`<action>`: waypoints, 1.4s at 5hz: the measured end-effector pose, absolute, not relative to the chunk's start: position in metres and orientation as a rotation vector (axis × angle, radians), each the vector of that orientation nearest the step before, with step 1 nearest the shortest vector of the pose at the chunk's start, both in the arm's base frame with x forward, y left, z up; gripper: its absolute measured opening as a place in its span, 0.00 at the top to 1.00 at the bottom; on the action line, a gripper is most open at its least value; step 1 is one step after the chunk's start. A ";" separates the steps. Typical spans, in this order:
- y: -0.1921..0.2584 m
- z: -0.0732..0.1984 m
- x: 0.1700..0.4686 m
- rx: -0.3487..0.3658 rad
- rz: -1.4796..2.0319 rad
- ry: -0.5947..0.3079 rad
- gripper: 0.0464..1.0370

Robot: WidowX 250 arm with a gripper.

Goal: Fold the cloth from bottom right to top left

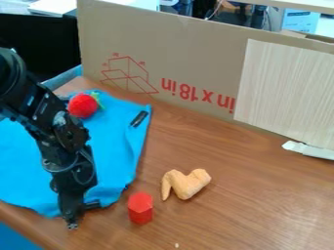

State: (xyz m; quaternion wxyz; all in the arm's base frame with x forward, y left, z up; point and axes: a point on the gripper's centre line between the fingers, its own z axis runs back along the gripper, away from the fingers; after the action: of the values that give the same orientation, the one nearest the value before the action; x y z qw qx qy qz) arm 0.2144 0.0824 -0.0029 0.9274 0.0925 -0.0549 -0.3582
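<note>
A: Where's the cloth (29, 171), far L?
B: Yep, blue, spread on the L part of the wooden surface (221, 222), running to the view's L edge. Mostly flat, w/ some wrinkles; fold not done, by the look of it.
A: And the arm (62, 129)?
B: Comes in from upper L, over the cloth. The tool (75, 216) hangs low at the cloth's near edge, toward bttm R. Can't tell how far open it is, or whether it has any fabric.
A: Anything just R of that?
B: Red fuzzy ball (82, 105) w/ green bits, on the cloth's upper part. Then a small black item (139, 118) by the cloth's R edge. Next, red block (140, 208), upright, just beside the near R corner, then a tan wing-shaped toy (185, 183). Cardboard (170, 53) stands behind.
A: So which step?
B: Prob. the grasp at bttm R. Next move needs a sure pinch on the corner, a small lift, then a diag. carry to top L, low & slow. Risks: cloth slipping out, or the ball getting rolled or trapped under the fold.
</note>
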 end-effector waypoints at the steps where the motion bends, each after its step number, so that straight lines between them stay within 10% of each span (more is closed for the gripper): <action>1: 0.083 -0.003 0.214 0.187 -0.723 -0.114 0.96; 4: 0.115 0.051 0.236 0.060 -0.587 -0.178 0.99; 7: 0.183 0.080 0.316 0.111 -0.417 -0.194 0.99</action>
State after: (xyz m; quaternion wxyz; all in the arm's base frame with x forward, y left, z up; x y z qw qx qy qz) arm 0.3164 0.1833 0.0798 0.9721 0.0549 -0.0962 -0.2068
